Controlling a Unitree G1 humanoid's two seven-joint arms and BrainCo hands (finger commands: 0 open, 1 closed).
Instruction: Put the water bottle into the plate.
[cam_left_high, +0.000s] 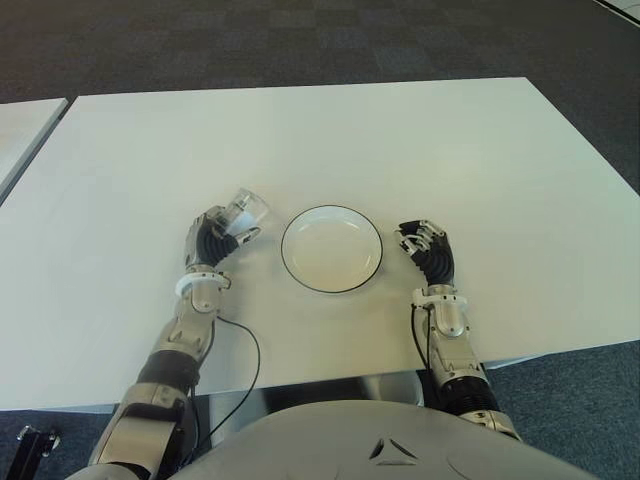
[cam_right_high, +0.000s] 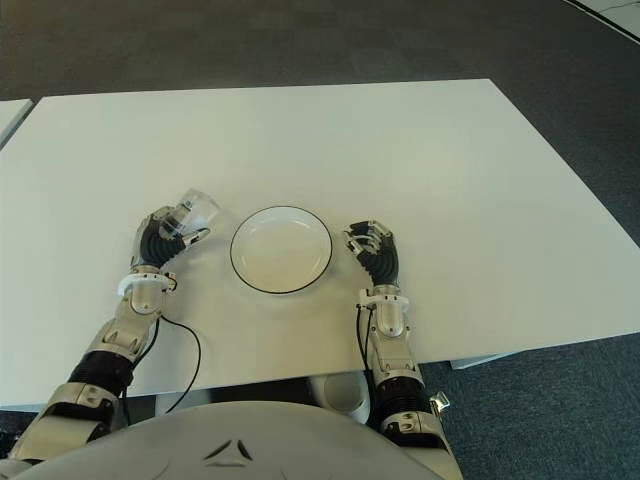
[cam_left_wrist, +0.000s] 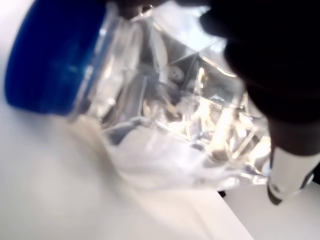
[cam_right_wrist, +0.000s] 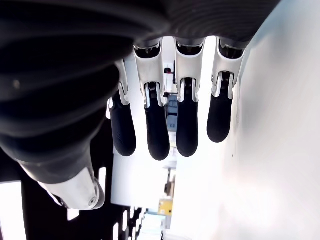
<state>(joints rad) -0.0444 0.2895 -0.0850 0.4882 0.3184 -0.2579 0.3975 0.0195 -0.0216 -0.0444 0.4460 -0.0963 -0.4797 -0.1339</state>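
Observation:
A clear plastic water bottle (cam_left_high: 244, 213) with a blue cap (cam_left_wrist: 52, 55) is held in my left hand (cam_left_high: 218, 237), just left of the plate. The bottle's crinkled clear body (cam_left_wrist: 180, 120) fills the left wrist view, with my fingers (cam_left_wrist: 280, 70) wrapped over it. The white plate (cam_left_high: 331, 248) with a dark rim sits on the table between my hands and holds nothing. My right hand (cam_left_high: 424, 243) shows to the right of the plate, fingers (cam_right_wrist: 157, 130) loosely curled and holding nothing.
The white table (cam_left_high: 330, 140) stretches far ahead of the plate. A second table edge (cam_left_high: 25, 125) shows at the far left. Dark carpet (cam_left_high: 300, 40) lies beyond the table. A black cable (cam_left_high: 245, 370) runs beside my left forearm.

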